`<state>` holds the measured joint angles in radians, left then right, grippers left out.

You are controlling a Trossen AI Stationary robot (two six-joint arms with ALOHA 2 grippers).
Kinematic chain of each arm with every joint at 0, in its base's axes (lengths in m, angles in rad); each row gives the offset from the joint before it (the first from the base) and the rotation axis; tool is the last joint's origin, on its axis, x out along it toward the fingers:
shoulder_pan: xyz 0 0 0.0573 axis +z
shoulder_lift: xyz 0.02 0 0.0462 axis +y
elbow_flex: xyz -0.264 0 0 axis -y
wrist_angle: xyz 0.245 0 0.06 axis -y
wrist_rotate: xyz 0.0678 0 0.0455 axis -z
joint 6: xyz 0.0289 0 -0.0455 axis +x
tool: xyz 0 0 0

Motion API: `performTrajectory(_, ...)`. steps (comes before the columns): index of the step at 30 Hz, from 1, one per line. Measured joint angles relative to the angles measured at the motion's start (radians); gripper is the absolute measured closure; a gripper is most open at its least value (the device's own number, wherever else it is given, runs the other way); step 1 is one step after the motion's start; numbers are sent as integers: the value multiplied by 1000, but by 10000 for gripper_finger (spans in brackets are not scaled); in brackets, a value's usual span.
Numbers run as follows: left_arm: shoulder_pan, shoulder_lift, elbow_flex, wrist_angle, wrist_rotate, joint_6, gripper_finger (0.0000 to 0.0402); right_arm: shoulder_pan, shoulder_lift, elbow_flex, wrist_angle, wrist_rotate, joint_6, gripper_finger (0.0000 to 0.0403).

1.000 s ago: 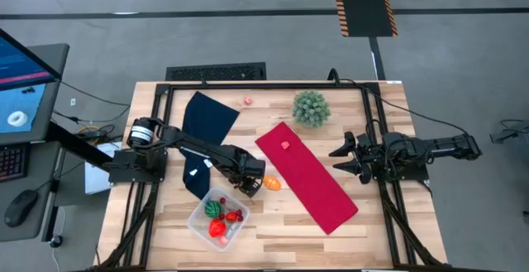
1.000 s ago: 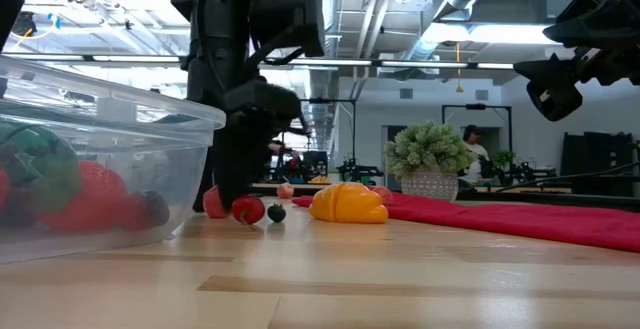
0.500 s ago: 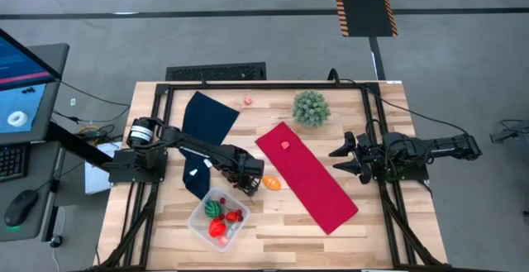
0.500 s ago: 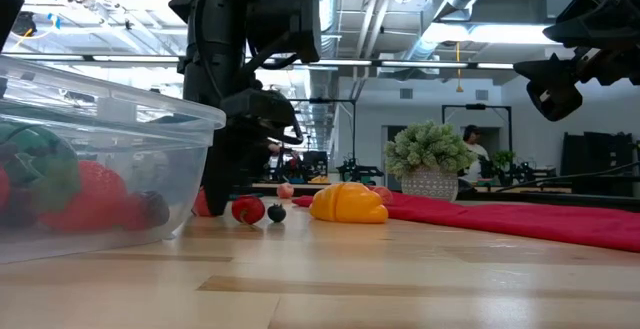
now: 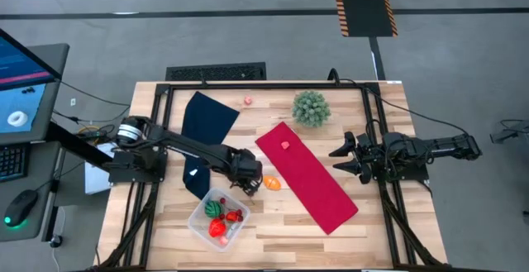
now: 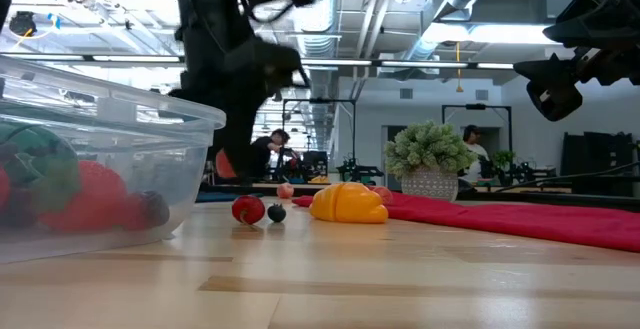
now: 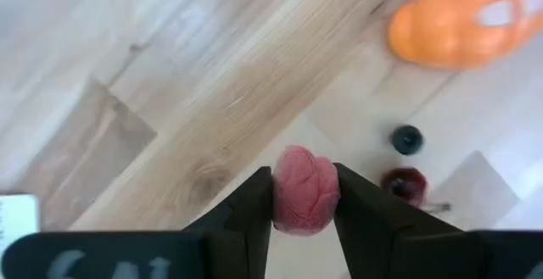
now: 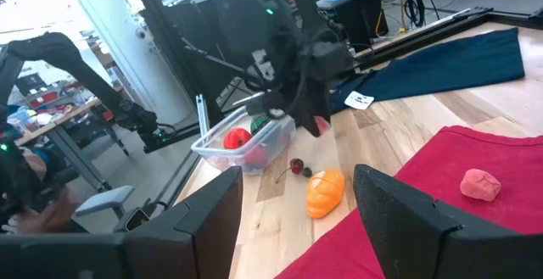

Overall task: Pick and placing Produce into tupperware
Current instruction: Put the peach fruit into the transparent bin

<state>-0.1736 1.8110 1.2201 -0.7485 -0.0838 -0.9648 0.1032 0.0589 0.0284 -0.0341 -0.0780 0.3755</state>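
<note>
**Left pincer clamped on a pink piece beside the tupperware**

Your left pincer (image 7: 304, 196) is closed on a small pink produce piece (image 7: 305, 189), held between its 2 fingers above the desk (image 5: 273, 222), just beyond the tupperware's far corner. The tupperware (image 5: 220, 219) sits near the front edge of the desk and already contains red and green pieces. Just beyond it on the bare wood lie an orange piece (image 5: 272, 183), a small red cherry-like piece (image 6: 247, 209) and a dark berry (image 6: 276, 212), close together. The red cloth (image 5: 306, 175) lies to the right of the tupperware with 1 pink piece (image 5: 285, 145) on it. Another small pink piece (image 5: 247, 101) lies far beyond the tupperware, by the dark blue cloth (image 5: 207, 127). Your right pincer (image 5: 340, 158) waits with fingers spread, well right of the tupperware, past the red cloth.
</note>
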Motion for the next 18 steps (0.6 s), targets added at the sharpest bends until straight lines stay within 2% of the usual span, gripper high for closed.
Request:
performTrajectory(5, -62, -85, 0, -48, -91, -66, 306, 0, 0, 0, 0, 0, 0, 154)
performTrajectory(12, -205, -169, 0, -84, -185, -174, 302, 0, 0, 0, 0, 0, 0, 154)
performTrajectory(18, -334, -174, 0, -84, -187, -233, 302, 0, 0, 0, 0, 0, 0, 154)
